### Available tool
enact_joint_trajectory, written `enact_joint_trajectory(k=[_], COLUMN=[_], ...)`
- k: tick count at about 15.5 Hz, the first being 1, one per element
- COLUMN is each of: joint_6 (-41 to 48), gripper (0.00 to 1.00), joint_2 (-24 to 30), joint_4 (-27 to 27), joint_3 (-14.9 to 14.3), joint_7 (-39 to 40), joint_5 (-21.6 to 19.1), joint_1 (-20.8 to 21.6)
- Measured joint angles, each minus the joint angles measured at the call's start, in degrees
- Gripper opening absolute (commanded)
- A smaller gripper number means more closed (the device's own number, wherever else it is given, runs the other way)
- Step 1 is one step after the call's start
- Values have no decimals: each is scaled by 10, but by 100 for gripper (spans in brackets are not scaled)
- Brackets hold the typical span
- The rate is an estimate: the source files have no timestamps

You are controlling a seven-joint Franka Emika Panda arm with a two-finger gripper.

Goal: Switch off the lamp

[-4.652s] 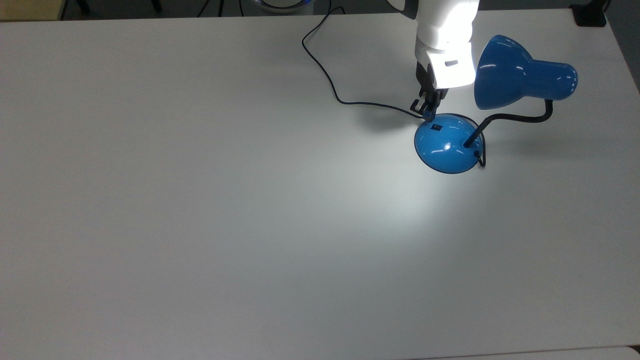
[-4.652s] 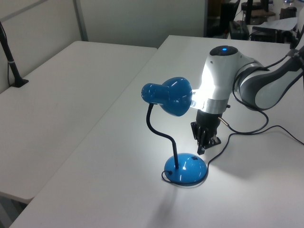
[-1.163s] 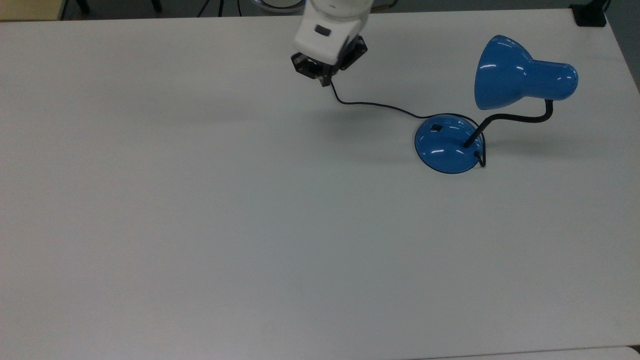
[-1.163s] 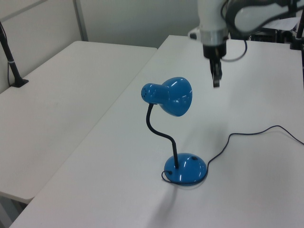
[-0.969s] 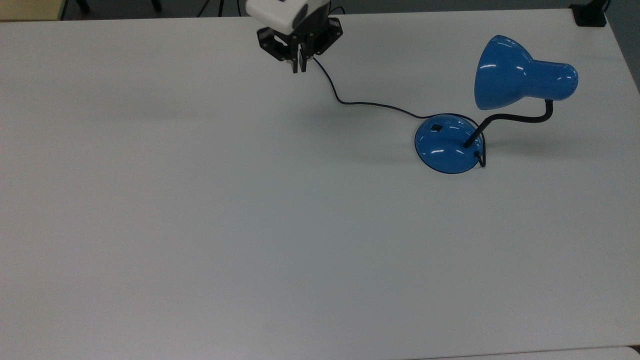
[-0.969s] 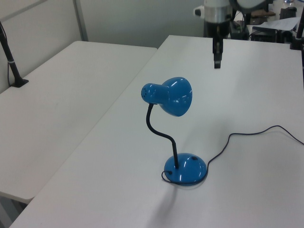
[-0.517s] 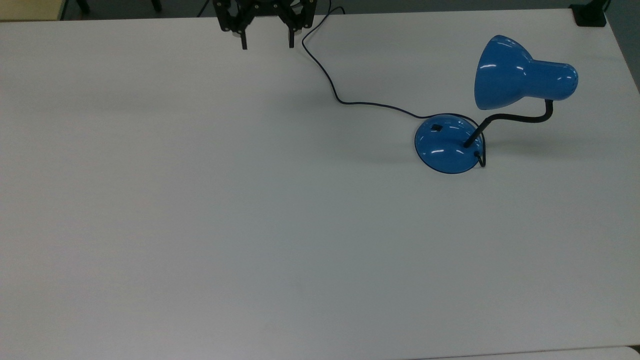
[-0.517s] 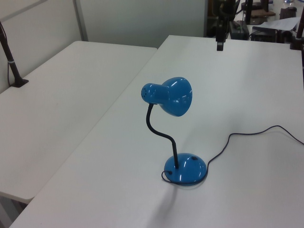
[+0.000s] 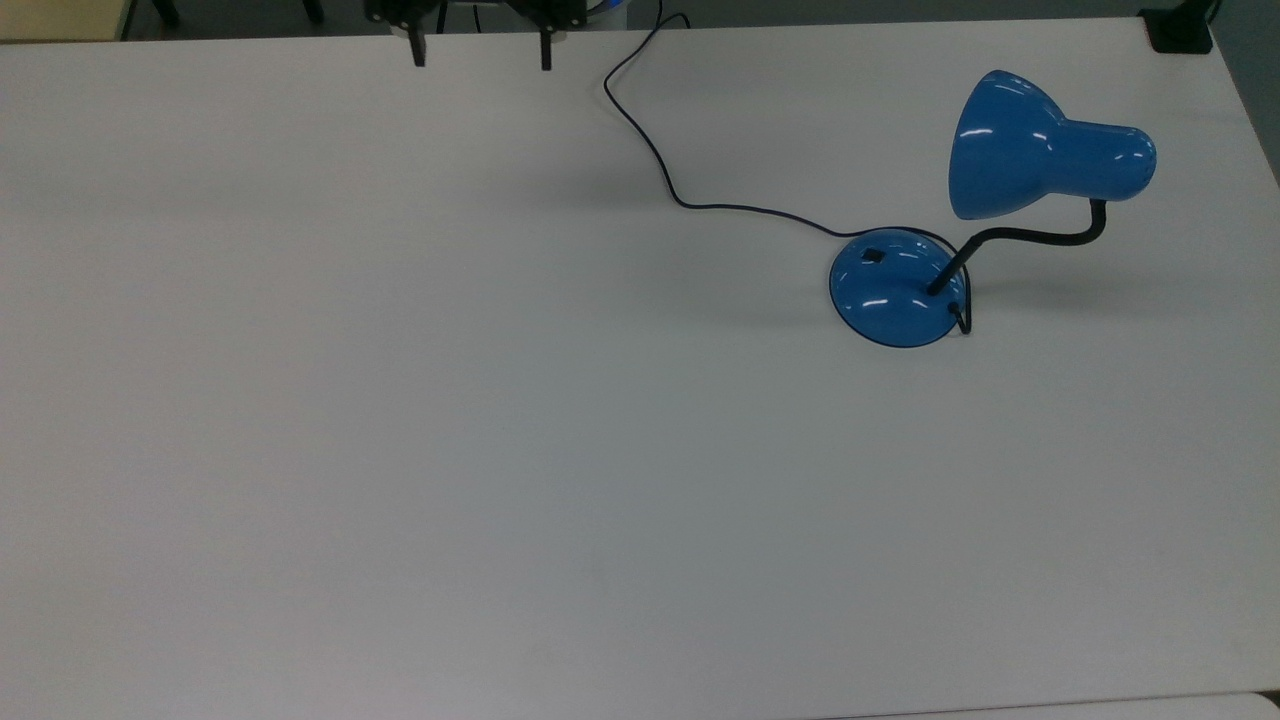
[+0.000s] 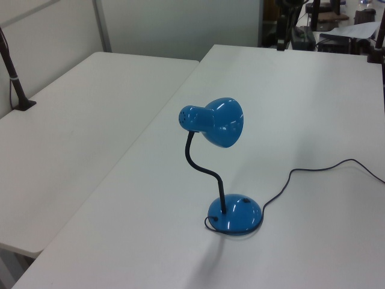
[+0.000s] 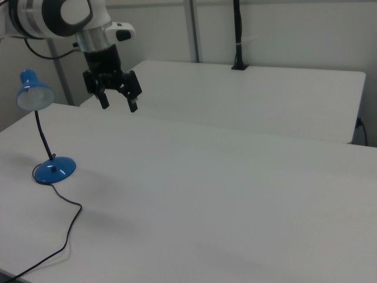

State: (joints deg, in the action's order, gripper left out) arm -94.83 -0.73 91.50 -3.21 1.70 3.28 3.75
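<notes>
Lamp point(image 9: 1045, 160) stands unlit on the white counter point(image 9: 500, 400) toward the top view's right, shade over the domed base (black switch facing up), cord trailing off toward the far edge. Pincer point(image 11: 118, 104) hangs above the counter, well apart from the lamp, fingers spread wide and holding nothing.

No text, label, brand, number or sign can be read on anything in these views
</notes>
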Motion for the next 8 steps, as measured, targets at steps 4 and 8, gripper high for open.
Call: enact_joint_trajectory(k=[4,8], joint_6=[1,8], gripper=[100,100], joint_2=[0,0], joint_4=[-15,-15], joint_3=[0,1], joint_7=[-6,-36], joint_5=[0,0], joint_1=[-10,-16])
